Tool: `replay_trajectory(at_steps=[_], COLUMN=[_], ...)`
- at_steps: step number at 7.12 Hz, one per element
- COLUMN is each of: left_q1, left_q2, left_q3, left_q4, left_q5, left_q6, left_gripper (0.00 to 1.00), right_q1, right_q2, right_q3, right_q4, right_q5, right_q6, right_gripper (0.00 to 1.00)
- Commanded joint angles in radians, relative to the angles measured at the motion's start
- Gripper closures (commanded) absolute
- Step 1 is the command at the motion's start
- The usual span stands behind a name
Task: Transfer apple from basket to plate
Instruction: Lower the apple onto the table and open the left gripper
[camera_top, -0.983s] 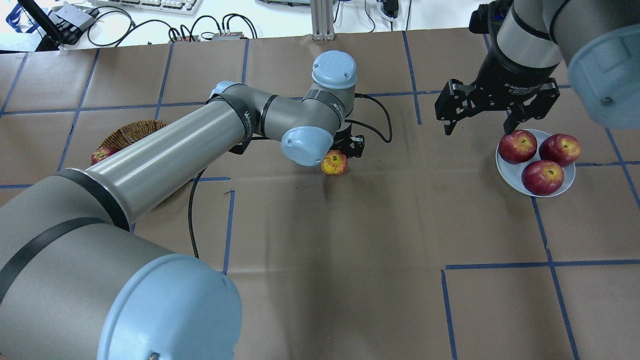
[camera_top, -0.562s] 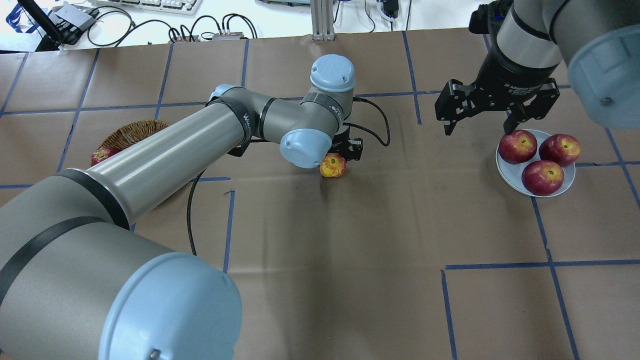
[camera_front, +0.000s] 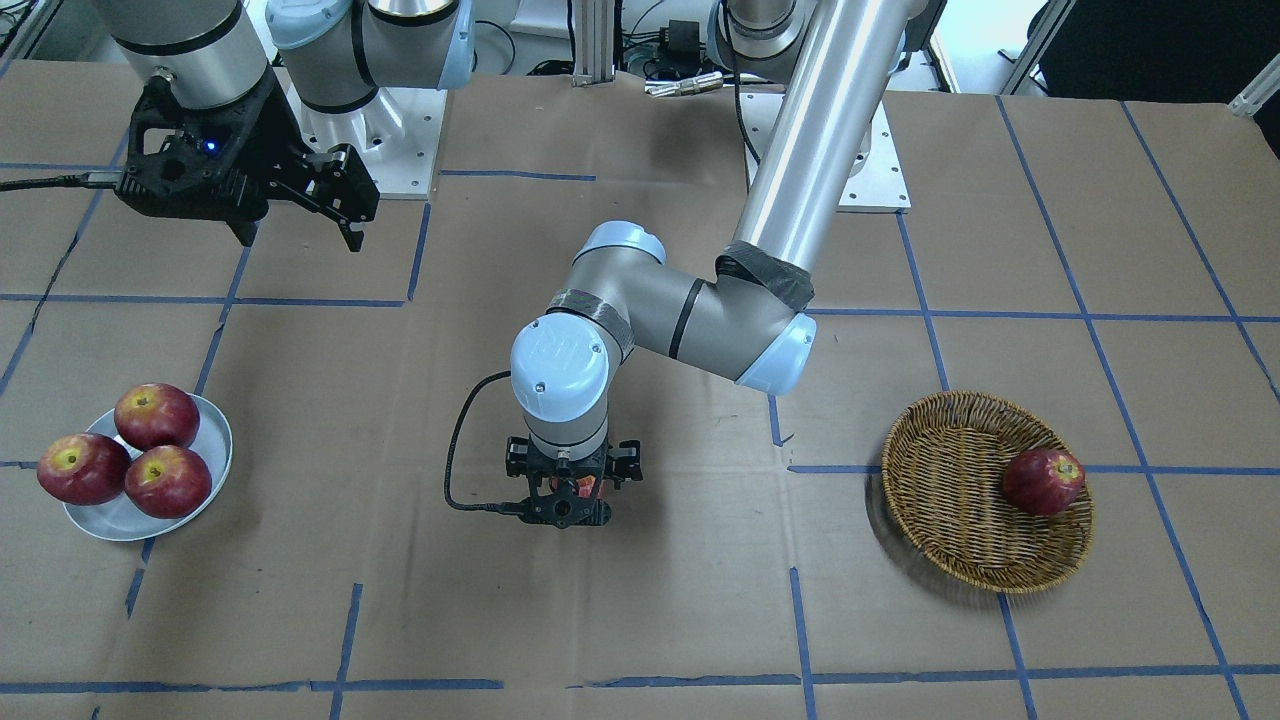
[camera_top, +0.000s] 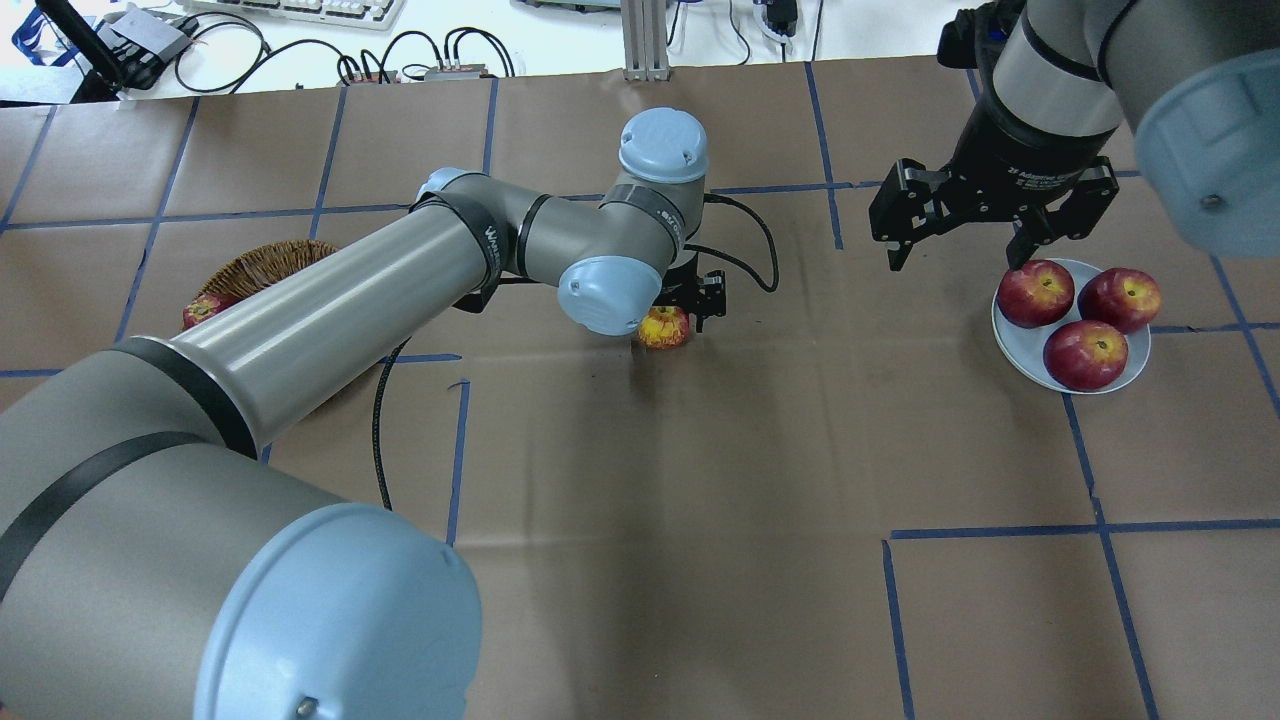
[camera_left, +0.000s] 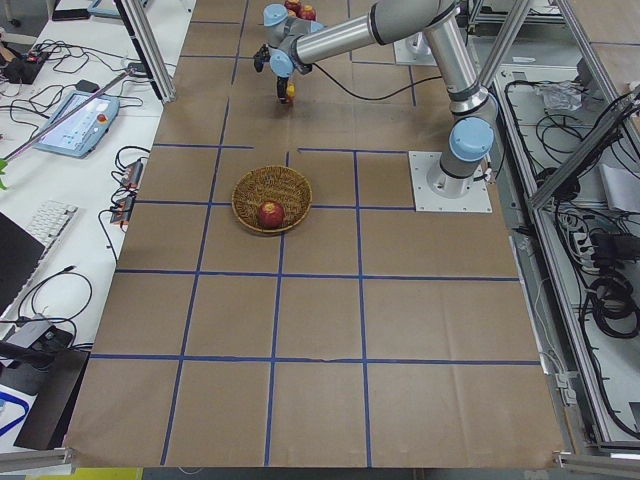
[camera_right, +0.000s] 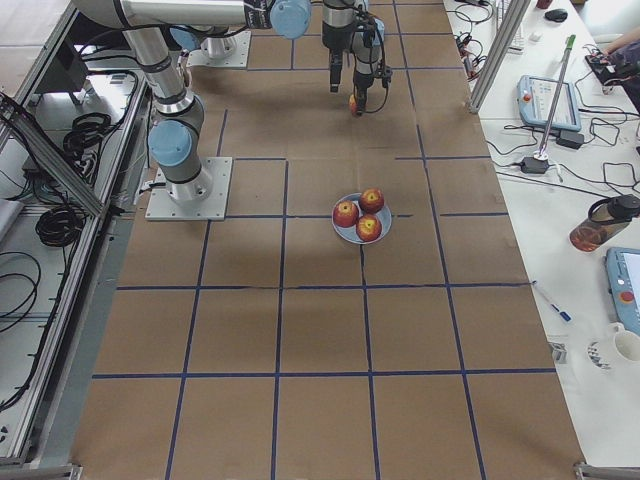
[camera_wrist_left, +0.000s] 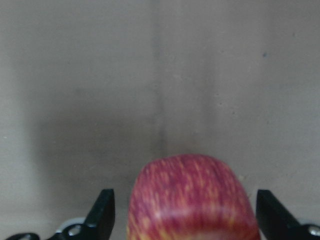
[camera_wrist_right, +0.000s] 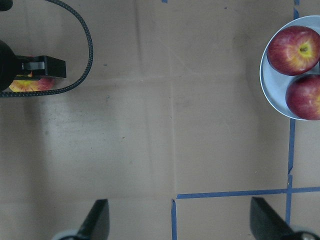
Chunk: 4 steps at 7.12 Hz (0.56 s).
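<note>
The pale streaked apple (camera_top: 665, 328) sits on the brown paper at the table's middle, apart from basket and plate. My left gripper (camera_front: 570, 490) points down over it, open, one finger on each side; the left wrist view shows the apple (camera_wrist_left: 192, 200) with a gap beside one fingertip (camera_wrist_left: 102, 212). The wicker basket (camera_front: 940, 560) lies on my left, partly hidden under my left arm from overhead (camera_top: 270, 262). The grey-blue plate (camera_top: 1015, 350) is on my right. My right gripper (camera_top: 955, 262) is open and empty, hovering beside the plate's far left rim.
Three dark red apples fill most of the plate (camera_front: 110, 520). One dark red apple (camera_front: 1043, 481) lies in the basket. A black cable (camera_top: 380, 440) loops from the left wrist across the paper. Blue tape lines grid the table.
My left wrist has drifted slightly to the left. The apple stays at almost the same spot. The right arm has not moved.
</note>
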Motion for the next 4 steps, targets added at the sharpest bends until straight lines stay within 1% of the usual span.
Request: replay_trajectory(at_steps=[1, 2, 3, 4], left_q1=[0.030, 0.037, 0.056, 0.076], left_q2=[0.057, 0.132, 0.222, 0.334], left_q3=[0.011, -0.003, 0.002, 0.005], left_q4=[-0.030, -0.070, -0.166, -0.278], left_q5=[-0.002, -0.003, -0.009, -0.011], left_q6=[0.002, 0.029, 0.040, 0.043], left_gripper=[0.01, 0.01, 0.01, 0.01], right_q1=[0.000, 0.000, 0.000, 0.000], right_q2=[0.000, 0.000, -0.005, -0.005], right_q3=[0.000, -0.002, -0.002, 0.000], right_q4=[-0.004, -0.004, -0.006, -0.007], right_q5=[0.004, 0.002, 0.008, 0.010], right_q6=[0.001, -0.006, -0.007, -0.007], right_gripper=[0.00, 0.00, 0.00, 0.00])
